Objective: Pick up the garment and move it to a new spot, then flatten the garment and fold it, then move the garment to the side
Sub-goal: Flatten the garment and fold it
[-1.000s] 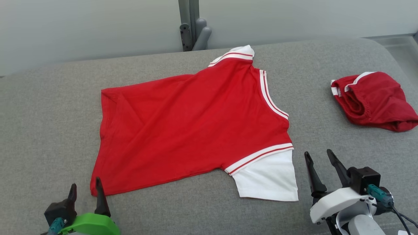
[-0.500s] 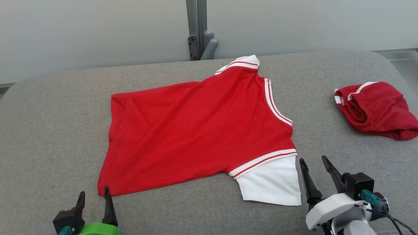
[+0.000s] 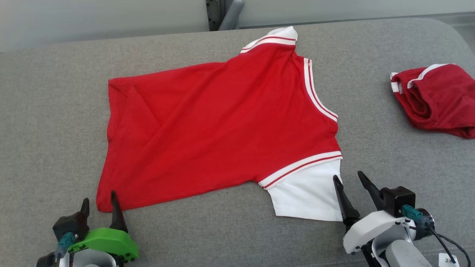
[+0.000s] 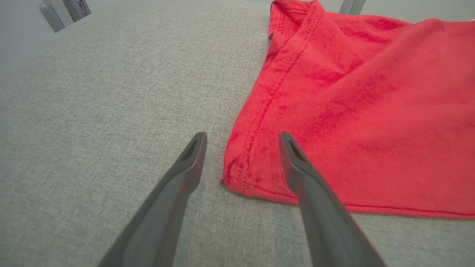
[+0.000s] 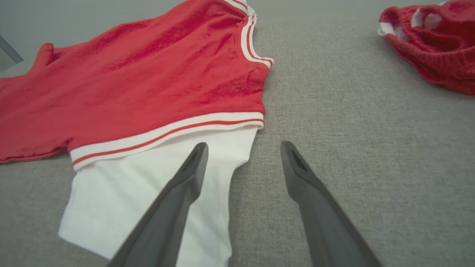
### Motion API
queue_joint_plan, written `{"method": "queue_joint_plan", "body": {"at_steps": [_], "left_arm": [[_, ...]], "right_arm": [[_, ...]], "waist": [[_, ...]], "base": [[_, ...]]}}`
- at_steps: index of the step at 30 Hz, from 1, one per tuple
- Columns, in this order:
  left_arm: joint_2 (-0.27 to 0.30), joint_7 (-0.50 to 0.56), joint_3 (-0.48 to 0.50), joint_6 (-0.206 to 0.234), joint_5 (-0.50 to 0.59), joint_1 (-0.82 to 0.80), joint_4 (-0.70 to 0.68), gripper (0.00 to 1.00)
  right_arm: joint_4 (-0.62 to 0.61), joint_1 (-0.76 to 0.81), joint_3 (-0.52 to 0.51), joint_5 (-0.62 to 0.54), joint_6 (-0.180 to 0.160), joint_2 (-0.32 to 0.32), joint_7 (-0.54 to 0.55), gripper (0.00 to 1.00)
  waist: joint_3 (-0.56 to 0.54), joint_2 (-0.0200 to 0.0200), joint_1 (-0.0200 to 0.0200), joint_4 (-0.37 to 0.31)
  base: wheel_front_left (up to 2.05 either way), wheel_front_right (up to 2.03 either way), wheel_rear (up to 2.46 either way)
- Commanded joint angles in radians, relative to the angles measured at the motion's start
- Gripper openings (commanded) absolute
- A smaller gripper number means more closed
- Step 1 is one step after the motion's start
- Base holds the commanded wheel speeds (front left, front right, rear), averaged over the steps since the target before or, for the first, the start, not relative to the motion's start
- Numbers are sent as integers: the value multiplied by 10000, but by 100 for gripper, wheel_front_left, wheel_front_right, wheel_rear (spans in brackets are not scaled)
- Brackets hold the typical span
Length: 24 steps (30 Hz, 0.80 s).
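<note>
The garment [image 3: 219, 126] is a red shirt with white sleeves and striped trim, spread flat on the grey cushion [image 3: 48, 122]. Its near left hem corner [image 4: 241, 181] lies between the tips of my left gripper [image 3: 98, 202], which is open; the right finger hangs over the red cloth. My right gripper [image 3: 349, 180] is open at the white sleeve's [image 3: 308, 193] right edge. In the right wrist view the left finger [image 5: 185, 178] is over the sleeve [image 5: 122, 189] and the other finger is over bare cushion. Nothing is gripped.
A second dark red garment [image 3: 434, 98] with white trim lies bunched at the cushion's right end, seen also in the right wrist view [image 5: 434, 40]. A grey metal post [image 3: 222, 13] stands behind the cushion's far edge. Bare cushion surrounds the shirt.
The head camera has tilted, shifting the whole picture. Both grippers have come down, still open: the left onto the hem corner, the right onto the white sleeve's edge. The shirt lies unmoved.
</note>
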Motion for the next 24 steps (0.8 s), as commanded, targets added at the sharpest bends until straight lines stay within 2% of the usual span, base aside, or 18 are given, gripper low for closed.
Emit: {"method": "queue_joint_plan", "body": {"at_steps": [1,5,6,7,8,10,11,12,24], "left_arm": [[52,3,99,59,40,-209,48,100],[52,3,221,19,-52,-299,181,100],[52,3,261,-21,-146,-283,234,95],[52,3,296,-50,-227,-251,292,63],[52,3,329,-61,-303,-219,316,45],[50,3,335,-86,-389,-142,323,33],[50,3,314,-121,-420,-96,349,9],[50,3,309,-150,-450,-63,374,0],[48,10,354,-248,-449,-33,546,0]], "right_arm": [[49,-127,28,45,-16,-45,4,100],[118,-171,112,101,-16,-101,4,100],[131,-166,133,101,-16,-96,4,100],[141,-163,152,104,-16,-88,4,100],[149,-160,173,103,-16,-74,4,100],[175,-167,210,130,-16,-61,4,100],[183,-179,223,147,-16,-65,4,100],[189,-190,247,172,-16,-69,4,100],[396,24,823,613,-16,-174,4,100]], "waist": [[420,0,0,-131],[509,0,0,-172],[514,0,0,-177],[510,0,0,-183],[501,0,0,-191],[488,0,0,-198],[481,0,0,-198],[480,0,0,-200],[433,0,0,-234]], "base": [[0,0,0],[0,0,0],[0,0,0],[0,0,0],[0,0,0],[0,0,0],[0,0,0],[0,0,0],[0,0,0]]}}
